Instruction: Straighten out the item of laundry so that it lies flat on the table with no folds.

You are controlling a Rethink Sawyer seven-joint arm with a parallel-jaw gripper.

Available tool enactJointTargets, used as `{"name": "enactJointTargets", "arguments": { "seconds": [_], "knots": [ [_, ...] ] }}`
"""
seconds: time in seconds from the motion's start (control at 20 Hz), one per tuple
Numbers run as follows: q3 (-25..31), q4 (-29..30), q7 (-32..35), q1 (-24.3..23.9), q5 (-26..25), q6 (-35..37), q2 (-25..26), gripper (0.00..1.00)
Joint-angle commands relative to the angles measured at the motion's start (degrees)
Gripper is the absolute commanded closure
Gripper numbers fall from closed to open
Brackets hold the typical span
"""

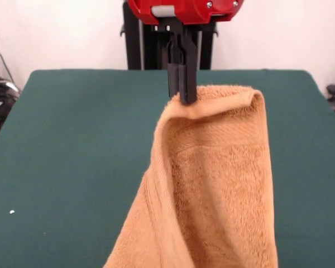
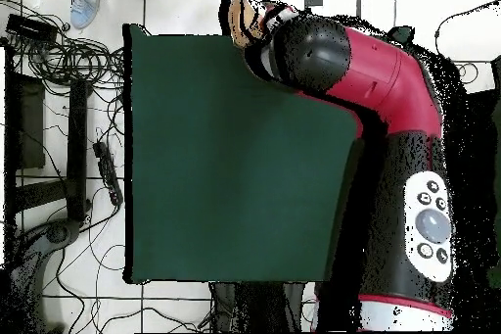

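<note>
My front view cuts the towel (image 1: 212, 184) off at the bottom edge. From overhead, my arm (image 2: 377, 85) hides most of it; only a scrap shows at top centre.

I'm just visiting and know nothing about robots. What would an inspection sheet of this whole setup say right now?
Surface: table covered in dark green cloth; one tiny white speck near the front-left in the front view.
Job's things: orange-tan towel lifted by its top edge, hanging in a draped fold, not flat.
Clutter: nothing seen apart from the speck.
End effector: black fingers shut on the towel's top edge, below the red arm.
Cables: tangled wires on the tiled floor beside the table in the overhead view.
Surroundings: white wall behind; a shoe at the overhead view's top edge.
</note>
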Motion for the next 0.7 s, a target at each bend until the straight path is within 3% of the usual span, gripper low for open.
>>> {"name": "enactJointTargets", "arguments": {
  "seconds": [0.05, 0.7],
  "knots": [
    [6.56, 17.16, -3.73, -0.08, -0.15, -2.78, -5.22, 1.0],
    [6.75, 25.6, -2.27, -0.75, 0.18, -5.33, -9.66, 1.0]
  ]
}}
